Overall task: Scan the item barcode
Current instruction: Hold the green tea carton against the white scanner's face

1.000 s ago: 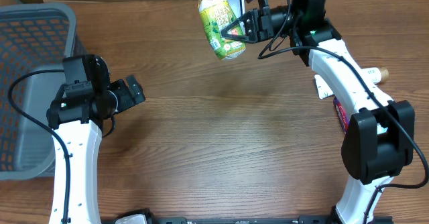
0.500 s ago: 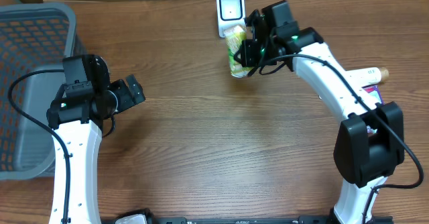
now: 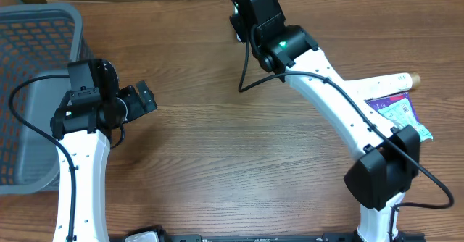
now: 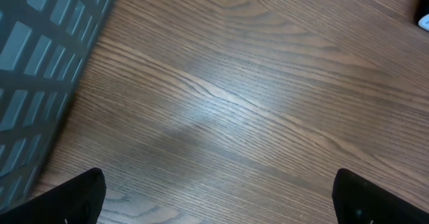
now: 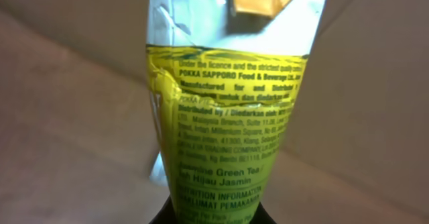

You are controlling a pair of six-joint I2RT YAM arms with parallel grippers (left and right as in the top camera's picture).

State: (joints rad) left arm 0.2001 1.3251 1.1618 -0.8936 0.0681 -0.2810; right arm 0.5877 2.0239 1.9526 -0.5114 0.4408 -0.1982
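While the right gripper (image 5: pixel 209 214) pinches the green tea pack (image 5: pixel 228 137) by one end at 12 o'clock on the table (image 3: pixel 217 162), and the left gripper (image 3: pixel 147 98) idles wide open at 9 o'clock, two failures threaten: the soft, creased pack may sag or slip, and its barcode, unseen here, may face wrongly.

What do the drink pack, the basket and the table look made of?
The pack: probably coated paperboard or foil laminate, glossy; it creases sharply and the print shines. The basket: grey plastic, matte, with moulded lattice walls. The table: wood or wood-look laminate, satin; grain lines with a soft glare.
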